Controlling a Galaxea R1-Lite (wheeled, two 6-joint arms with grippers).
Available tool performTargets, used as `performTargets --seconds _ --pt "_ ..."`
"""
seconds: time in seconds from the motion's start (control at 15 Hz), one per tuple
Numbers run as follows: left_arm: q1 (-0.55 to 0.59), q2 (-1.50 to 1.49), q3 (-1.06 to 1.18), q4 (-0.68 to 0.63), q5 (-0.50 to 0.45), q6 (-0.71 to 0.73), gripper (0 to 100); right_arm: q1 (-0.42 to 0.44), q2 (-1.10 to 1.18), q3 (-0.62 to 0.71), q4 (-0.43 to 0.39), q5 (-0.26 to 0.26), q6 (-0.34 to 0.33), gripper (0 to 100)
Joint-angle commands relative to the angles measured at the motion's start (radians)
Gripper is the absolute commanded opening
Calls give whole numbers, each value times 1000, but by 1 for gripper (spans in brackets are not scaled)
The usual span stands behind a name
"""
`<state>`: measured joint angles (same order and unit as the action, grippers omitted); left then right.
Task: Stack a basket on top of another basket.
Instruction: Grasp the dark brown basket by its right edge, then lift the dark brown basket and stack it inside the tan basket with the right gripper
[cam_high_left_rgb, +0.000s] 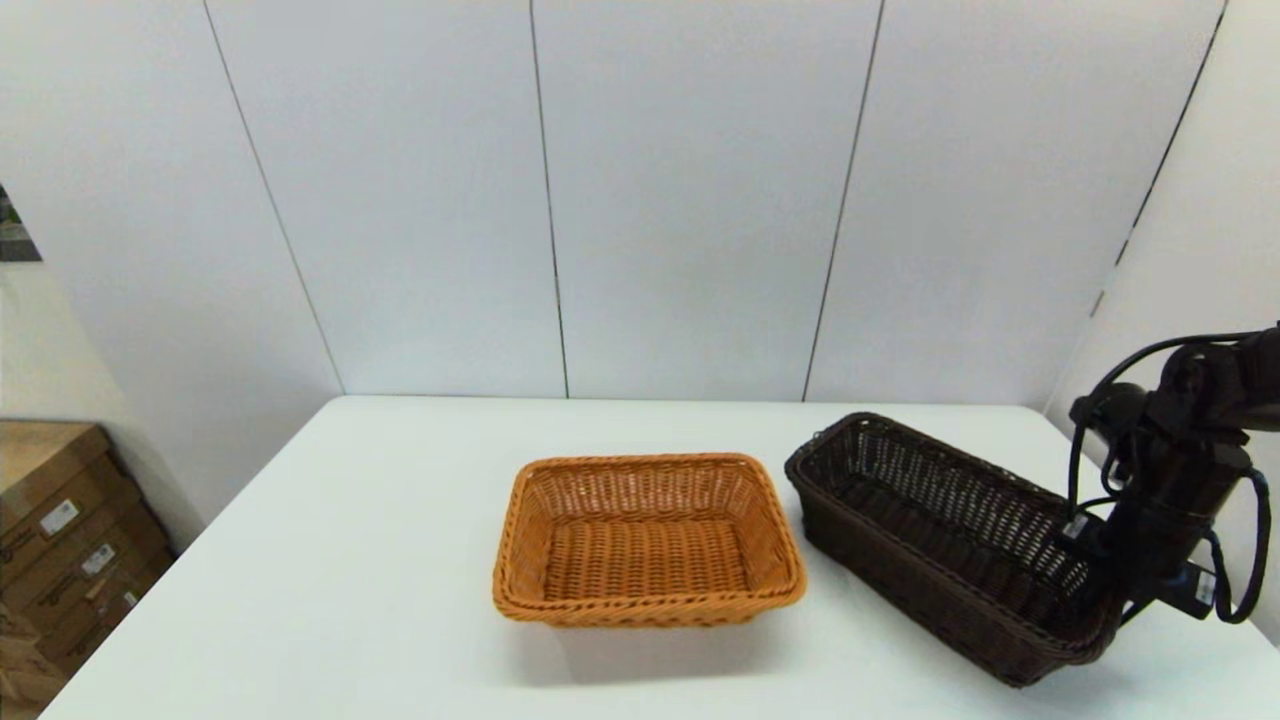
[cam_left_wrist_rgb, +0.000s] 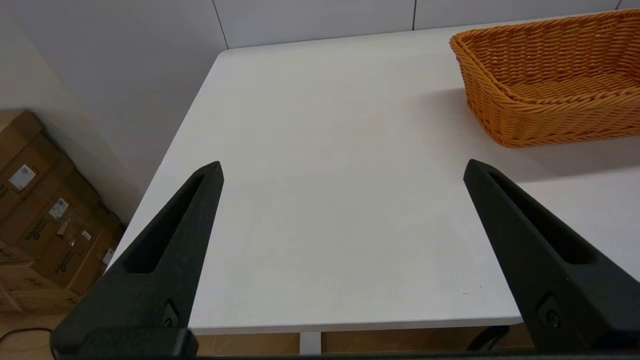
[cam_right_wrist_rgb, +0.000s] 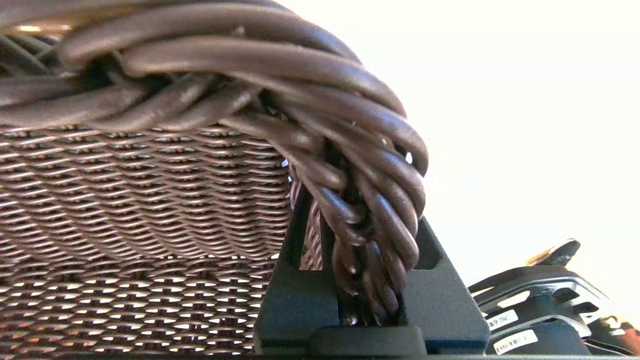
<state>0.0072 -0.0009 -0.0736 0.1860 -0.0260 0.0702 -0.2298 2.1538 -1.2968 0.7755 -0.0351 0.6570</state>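
Note:
The dark brown basket (cam_high_left_rgb: 930, 530) is on the right side of the white table (cam_high_left_rgb: 350, 600), slightly tilted. My right gripper (cam_high_left_rgb: 1095, 612) is shut on the braided rim at the basket's near right corner. In the right wrist view that rim (cam_right_wrist_rgb: 350, 150) is pinched between the fingers of the right gripper (cam_right_wrist_rgb: 362, 217), with the open-weave wall (cam_right_wrist_rgb: 150, 200) beside it. The orange-tan basket (cam_high_left_rgb: 648, 540) sits flat at the table's middle, a small gap left of the dark one. My left gripper (cam_left_wrist_rgb: 344, 164) hangs open over the near left table edge, with the orange-tan basket (cam_left_wrist_rgb: 550, 80) well off to its side.
Stacked cardboard boxes (cam_high_left_rgb: 60, 540) stand on the floor left of the table and also show in the left wrist view (cam_left_wrist_rgb: 45, 220). A white panelled wall (cam_high_left_rgb: 640, 200) runs behind the table's far edge, and a side wall stands close on the right.

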Motion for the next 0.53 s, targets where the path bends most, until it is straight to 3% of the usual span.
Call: performTargets --seconds 0.07,0.13,0.4,0.53 --pt "0 1 0 1 0 0 100 -20 -43 -9 7 7 1 0" --pt "0 1 0 1 0 0 100 -29 -60 -21 7 20 3 0" --pt "0 1 0 1 0 0 100 -71 -167 -68 7 159 -2 0" --pt "0 1 0 1 0 2 100 -79 -219 -91 8 193 -4 0"
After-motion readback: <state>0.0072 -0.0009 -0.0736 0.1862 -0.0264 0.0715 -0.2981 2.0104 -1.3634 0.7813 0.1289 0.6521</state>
